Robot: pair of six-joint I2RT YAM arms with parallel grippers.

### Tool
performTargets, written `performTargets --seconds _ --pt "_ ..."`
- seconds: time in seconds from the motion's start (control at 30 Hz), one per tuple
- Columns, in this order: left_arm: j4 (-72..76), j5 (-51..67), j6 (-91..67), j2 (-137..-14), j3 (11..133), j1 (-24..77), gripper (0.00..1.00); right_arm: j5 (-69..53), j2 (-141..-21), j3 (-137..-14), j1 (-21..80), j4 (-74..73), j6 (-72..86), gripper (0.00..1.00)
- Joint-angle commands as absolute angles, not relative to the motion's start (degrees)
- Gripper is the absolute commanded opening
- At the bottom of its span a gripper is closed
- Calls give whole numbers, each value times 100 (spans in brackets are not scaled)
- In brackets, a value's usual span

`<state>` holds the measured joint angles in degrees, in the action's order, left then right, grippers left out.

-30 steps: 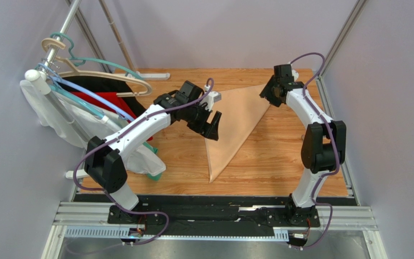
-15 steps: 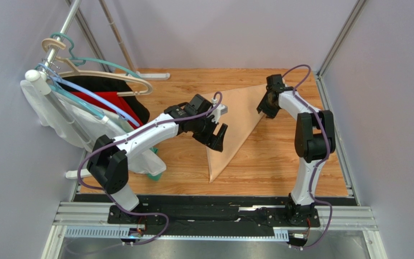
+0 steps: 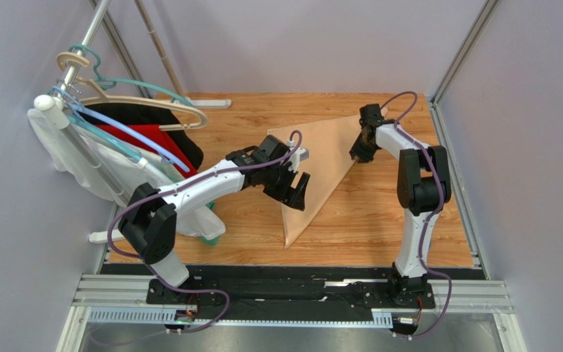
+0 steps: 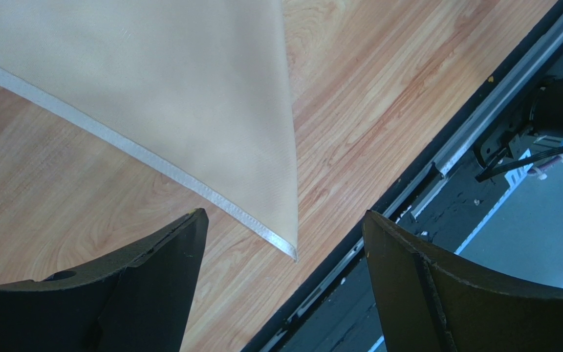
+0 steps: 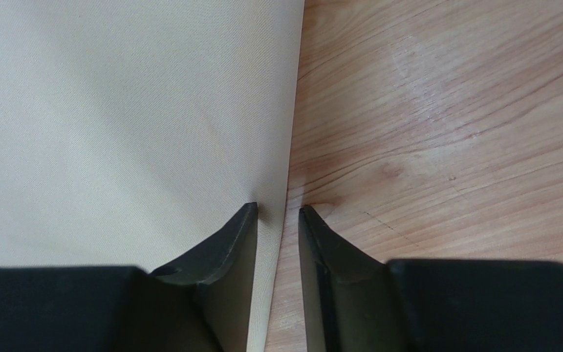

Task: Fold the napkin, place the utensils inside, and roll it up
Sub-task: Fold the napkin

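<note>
The napkin (image 3: 325, 158) lies on the table (image 3: 394, 220), left claw (image 3: 293, 196) above its left edge, right claw (image 5: 278, 211) straddling its right edge.

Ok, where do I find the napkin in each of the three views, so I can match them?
Top view: the napkin is a triangle mid-table, its sharp tip toward the near edge.
Left wrist view: upper left, the sharp tip pointing down at centre.
Right wrist view: left half, its straight edge running down the middle.
Shared landmark: the wooden table top beside the cloth.
</note>
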<state>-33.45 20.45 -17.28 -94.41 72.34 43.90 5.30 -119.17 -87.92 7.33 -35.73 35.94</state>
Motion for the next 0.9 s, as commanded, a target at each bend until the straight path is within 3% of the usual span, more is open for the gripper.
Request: performTargets --seconds 0.0,0.4,0.87 --pt "-3182 2109 -1793 -9360 7181 4421 86 606 -12006 -8869 686 -3480 3560 28" --pt "-2971 2100 -1837 -9360 6926 4597 86 686 -11944 -8569 607 -3489 3419 0" --pt "-1478 2636 -2618 -9536 6162 5238 86 791 -11470 -7761 545 -3437 3305 0"
